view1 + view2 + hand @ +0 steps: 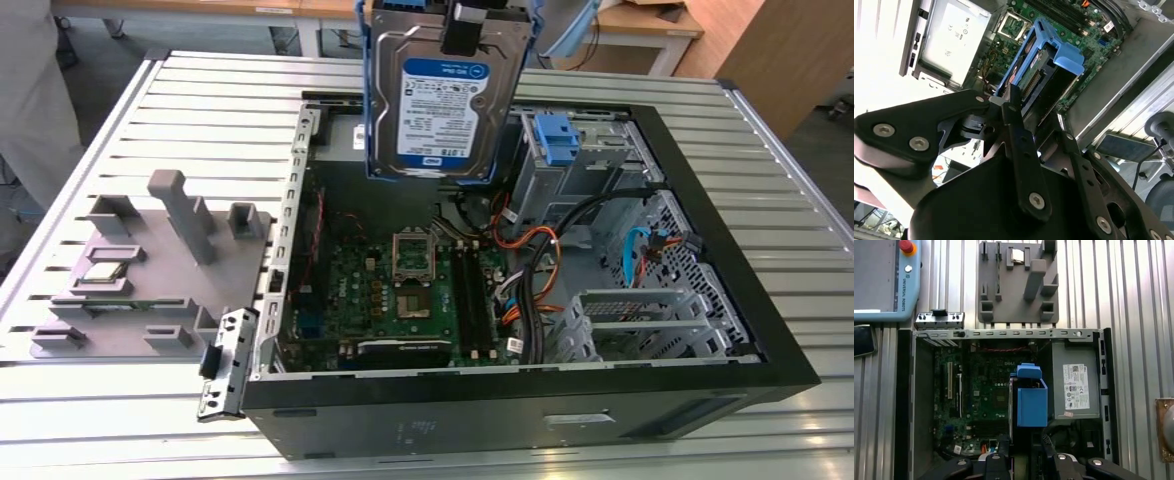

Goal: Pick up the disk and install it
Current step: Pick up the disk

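Disk [434, 95] hung upright from the gripper [463, 28], clipped in its blue frame and held clear above the open computer case [534, 405]. The gripper was clenched on the drive's upper end. In the second wrist view its fingers [1016, 130] pinched the two broad faces, one of them pressing on the label side. Straight below the gripper lay the motherboard [400, 290], well apart from the drive's lower edge, and the disk touched nothing but the fingers. In the first wrist view the frame showed as a blue block under the gripper, just beside the grey power supply [1076, 385].

The drive looked like a dense, rigid metal slab, probably heavy for its size. Its smooth faces could slide in a pinch, and held at one end it might swing. The plastic frame would flex, so the metal body seemed the safer hold. The connector edge and underside board looked fragile.
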Controlling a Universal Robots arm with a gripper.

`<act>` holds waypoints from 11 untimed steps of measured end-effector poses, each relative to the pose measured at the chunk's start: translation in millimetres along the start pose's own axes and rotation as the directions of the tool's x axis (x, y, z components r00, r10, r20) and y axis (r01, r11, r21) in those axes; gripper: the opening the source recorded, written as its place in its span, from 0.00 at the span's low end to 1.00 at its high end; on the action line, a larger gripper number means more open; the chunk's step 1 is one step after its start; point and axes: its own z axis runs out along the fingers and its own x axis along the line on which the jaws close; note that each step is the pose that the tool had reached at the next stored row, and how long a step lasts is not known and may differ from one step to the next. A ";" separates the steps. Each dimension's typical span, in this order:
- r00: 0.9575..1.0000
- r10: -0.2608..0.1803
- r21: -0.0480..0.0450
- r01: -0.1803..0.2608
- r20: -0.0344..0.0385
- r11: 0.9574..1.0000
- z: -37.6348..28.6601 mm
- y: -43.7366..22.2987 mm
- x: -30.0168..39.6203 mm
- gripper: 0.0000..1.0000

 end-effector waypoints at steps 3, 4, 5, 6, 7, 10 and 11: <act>1.000 0.000 0.000 0.000 0.000 1.000 -0.4 -3.3 2.9 0.35; 1.000 0.001 0.000 -0.001 0.000 1.000 -0.5 -4.4 3.9 0.35; 1.000 0.001 0.000 -0.001 0.000 1.000 -0.6 -5.5 4.8 0.35; 1.000 0.001 0.000 -0.001 -0.001 1.000 -0.8 -6.7 5.9 0.35; 1.000 0.001 0.000 -0.001 -0.001 1.000 -0.9 -7.8 7.0 0.35; 1.000 0.001 0.000 -0.001 -0.001 1.000 -1.2 -10.9 9.9 0.35; 1.000 0.002 0.000 -0.002 -0.001 1.000 -1.4 -11.9 10.9 0.35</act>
